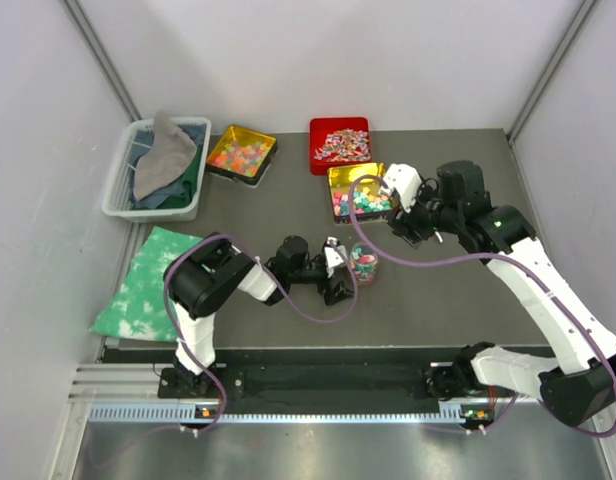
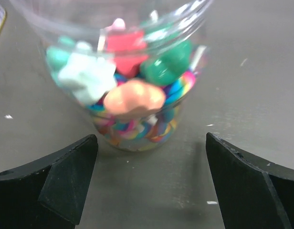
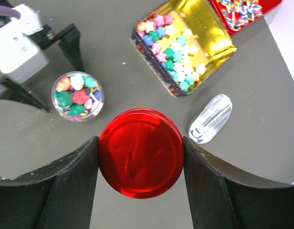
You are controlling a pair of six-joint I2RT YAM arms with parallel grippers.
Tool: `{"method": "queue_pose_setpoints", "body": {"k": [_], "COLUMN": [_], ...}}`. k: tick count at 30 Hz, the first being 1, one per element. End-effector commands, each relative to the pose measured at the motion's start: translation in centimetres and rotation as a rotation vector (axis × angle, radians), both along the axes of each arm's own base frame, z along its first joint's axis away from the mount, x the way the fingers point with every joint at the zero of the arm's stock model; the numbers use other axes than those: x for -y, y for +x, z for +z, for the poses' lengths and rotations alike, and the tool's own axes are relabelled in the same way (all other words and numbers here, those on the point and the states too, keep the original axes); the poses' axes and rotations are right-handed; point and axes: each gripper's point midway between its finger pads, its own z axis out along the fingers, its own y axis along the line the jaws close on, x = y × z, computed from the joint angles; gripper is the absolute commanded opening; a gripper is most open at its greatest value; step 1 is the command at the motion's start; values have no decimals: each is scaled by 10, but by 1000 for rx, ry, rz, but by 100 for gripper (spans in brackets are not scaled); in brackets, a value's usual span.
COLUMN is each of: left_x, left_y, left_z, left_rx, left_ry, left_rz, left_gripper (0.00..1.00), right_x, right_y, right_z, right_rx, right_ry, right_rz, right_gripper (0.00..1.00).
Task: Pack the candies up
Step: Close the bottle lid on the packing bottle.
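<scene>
Left gripper (image 2: 151, 143) gapes fully, empty, the clear jar (image 2: 137, 129) of candies (image 2: 132, 98) just to its right; right gripper (image 3: 141, 142), half-spread, clamps the red round lid (image 3: 141, 162), apparently lifted.

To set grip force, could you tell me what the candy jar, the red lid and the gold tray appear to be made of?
The candy jar looks like clear glossy plastic: the candies show through its wall. The red lid seems opaque shiny metal or metal-coated, with sharp reflections. The gold tray is probably thin metal or foil-faced card, given its mirror-like glare.
</scene>
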Motion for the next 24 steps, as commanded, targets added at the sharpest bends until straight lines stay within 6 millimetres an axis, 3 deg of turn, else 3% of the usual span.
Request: {"method": "queue_pose_setpoints", "body": {"k": [1,7,11,18,24], "left_x": [15,18,18,29,36], "left_y": [13,12,9,8,12], "left_z": [26,35,34,33,29], "left_rx": [51,68,55,53,35], "left_ry": [-117,-167,-171,-179,-216], "left_rz": [19,22,18,-28,-27], "left_gripper": [99,99,99,99,99], "right_x": [-7,-8,5,4,-1], "right_y": [-3,-14,-11,-7,-8], "right_z": [11,-19,-34,-17,-20], "right_rx": [-6,-94,-148,-191,-227], "right_ry": [41,2,-17,38,49], "right_rz": [43,88,55,58,80], "right_gripper": [58,58,57,57,57]}}
